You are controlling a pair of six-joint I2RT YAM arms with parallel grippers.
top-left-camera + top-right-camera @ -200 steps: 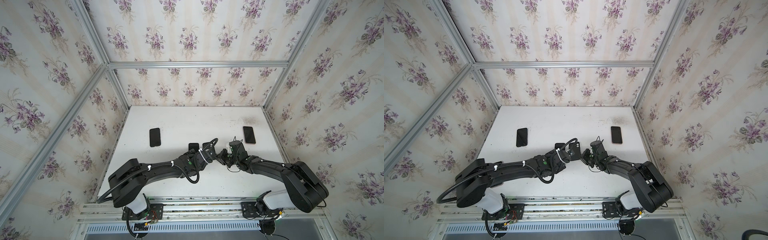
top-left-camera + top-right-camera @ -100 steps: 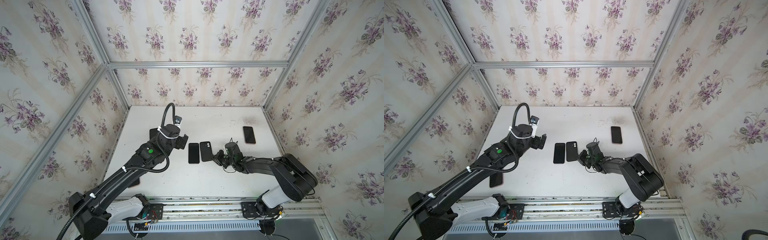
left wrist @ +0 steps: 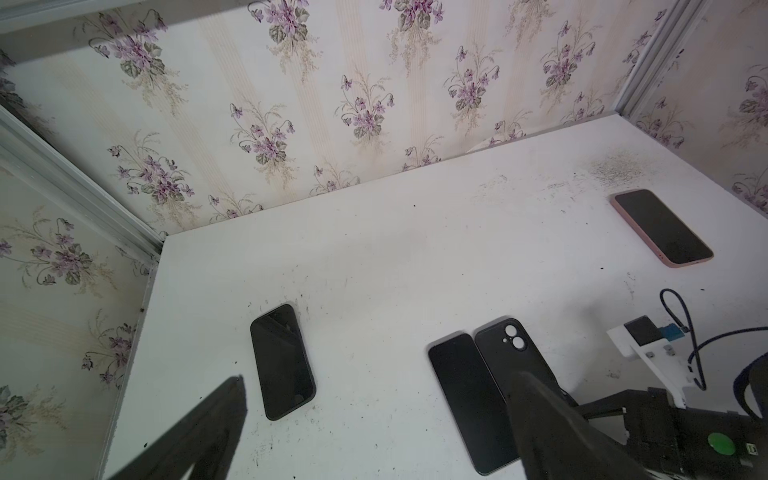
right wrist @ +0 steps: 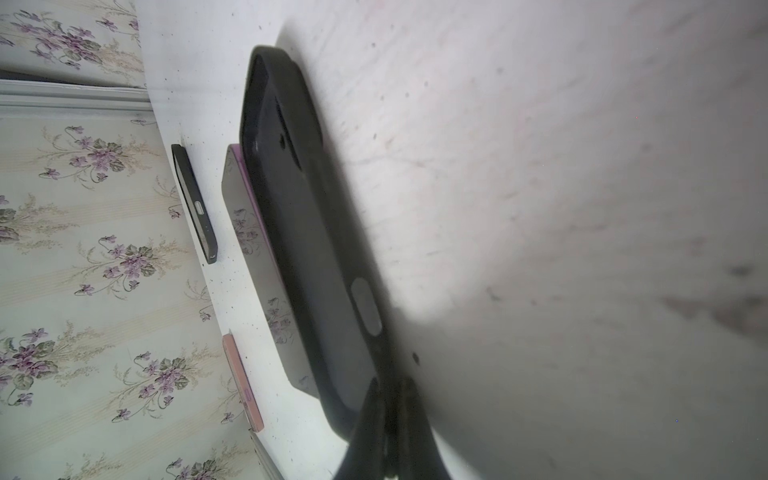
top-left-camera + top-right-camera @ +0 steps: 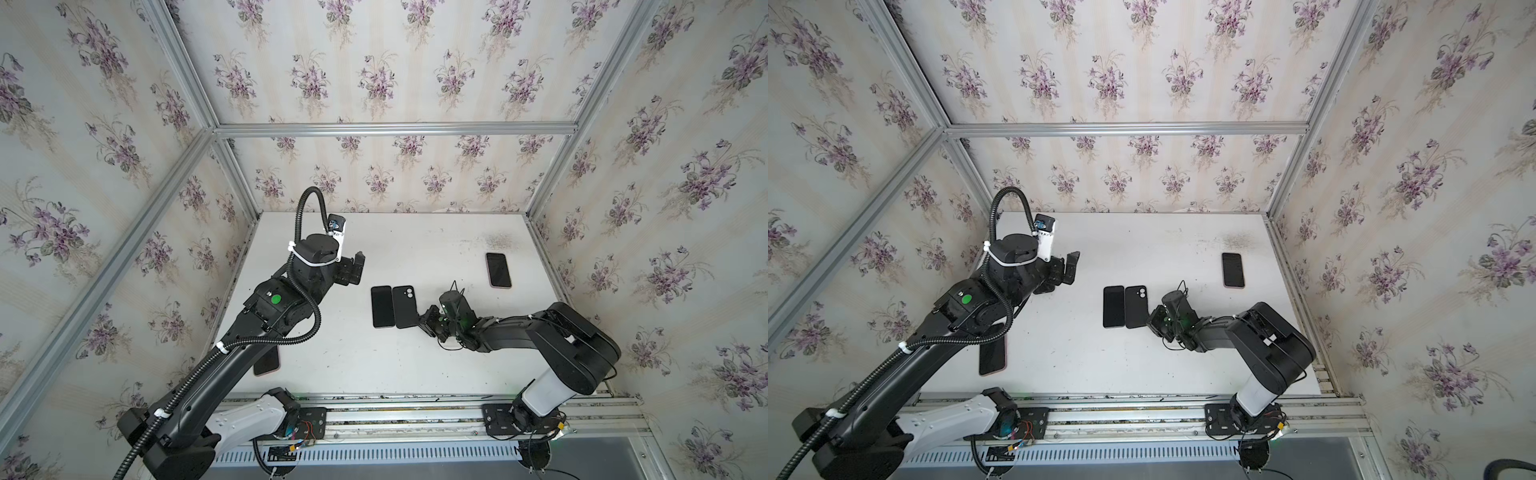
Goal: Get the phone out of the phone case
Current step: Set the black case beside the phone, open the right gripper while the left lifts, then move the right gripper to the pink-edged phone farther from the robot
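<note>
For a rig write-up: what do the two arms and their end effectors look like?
Both arms are black with white base segments. The left arm carries a ribbed black hose held by white zip ties, a round green sticker and a white camera mount. The right arm has thin black wires. The left end effector and right end effector have tapered black fingers.
</note>
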